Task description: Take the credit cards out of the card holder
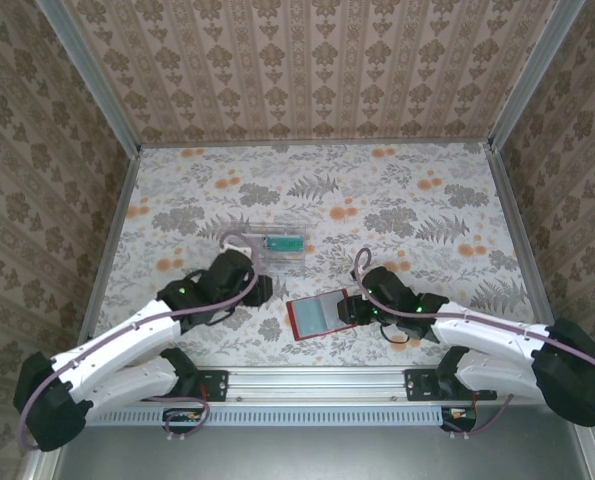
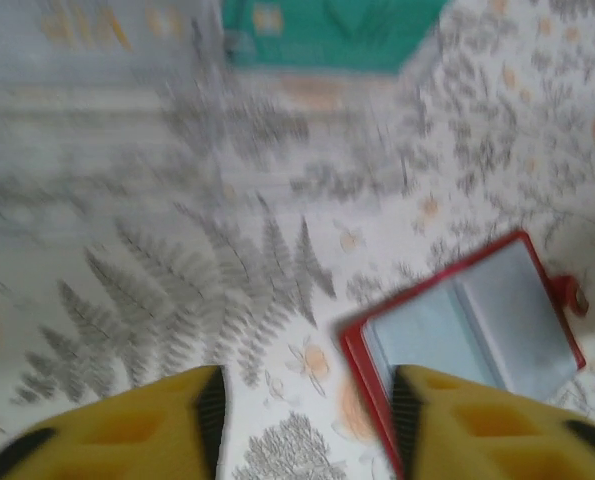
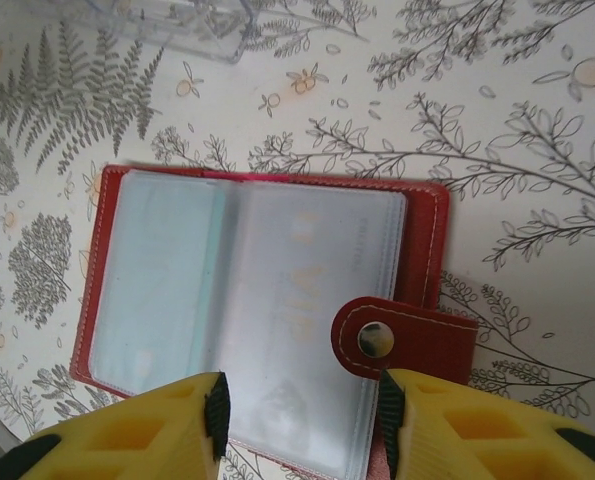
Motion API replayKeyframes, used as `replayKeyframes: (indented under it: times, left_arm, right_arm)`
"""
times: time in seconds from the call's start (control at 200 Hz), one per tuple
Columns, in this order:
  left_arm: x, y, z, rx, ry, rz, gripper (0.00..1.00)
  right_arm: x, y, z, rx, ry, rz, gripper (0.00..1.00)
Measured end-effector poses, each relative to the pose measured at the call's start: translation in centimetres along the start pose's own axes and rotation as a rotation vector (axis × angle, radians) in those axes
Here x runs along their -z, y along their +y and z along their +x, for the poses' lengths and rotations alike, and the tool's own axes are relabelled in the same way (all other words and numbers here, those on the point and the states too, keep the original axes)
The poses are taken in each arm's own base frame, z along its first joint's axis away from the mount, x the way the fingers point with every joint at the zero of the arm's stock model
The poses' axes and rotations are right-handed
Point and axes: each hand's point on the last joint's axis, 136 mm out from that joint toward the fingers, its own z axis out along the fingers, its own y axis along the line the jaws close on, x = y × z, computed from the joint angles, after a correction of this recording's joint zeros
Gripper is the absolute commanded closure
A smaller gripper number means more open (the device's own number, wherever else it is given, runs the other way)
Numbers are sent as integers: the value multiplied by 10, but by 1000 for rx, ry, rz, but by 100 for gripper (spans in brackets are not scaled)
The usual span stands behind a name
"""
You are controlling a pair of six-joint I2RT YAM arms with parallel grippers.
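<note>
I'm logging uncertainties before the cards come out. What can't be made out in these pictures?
Credit cards in the card holder: right wrist view, cloudy sleeves veil count and colours.
Right gripper: contact with the holder cut off by that view's bottom edge.
Green item in the clear tray: tiny from above, blurred and cropped in left wrist view.

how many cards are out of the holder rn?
2: a green card and a silvery-grey one lying in the clear tray, beyond the open card holder. More may sit hidden in its pockets.

Clear tray [image 1: 299,255], seemingly plastic, on floral table [image 1: 427,200].
</note>
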Motion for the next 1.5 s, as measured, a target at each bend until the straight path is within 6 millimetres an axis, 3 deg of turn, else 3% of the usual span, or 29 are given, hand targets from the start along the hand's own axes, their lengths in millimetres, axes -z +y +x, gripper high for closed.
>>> replayKeyframes:
  times: [0.15,0.435,0.665,1.5]
  left_arm:
    - [-18,-7,37,35,74,14,100]
    - [-55,-18,72,14,177,-38,100]
    - [-73,-22,83,-4,217,-67,100]
    - [-80,-21,92,-2,229,-103,100]
  right_arm:
    - [-8,-1,6,0,29,8,51]
    - [-18,-1,16,-10,77,13,49]
    - [-20,1,18,-6,83,8,49]
    - [-30,23,22,-46,121,-70,44]
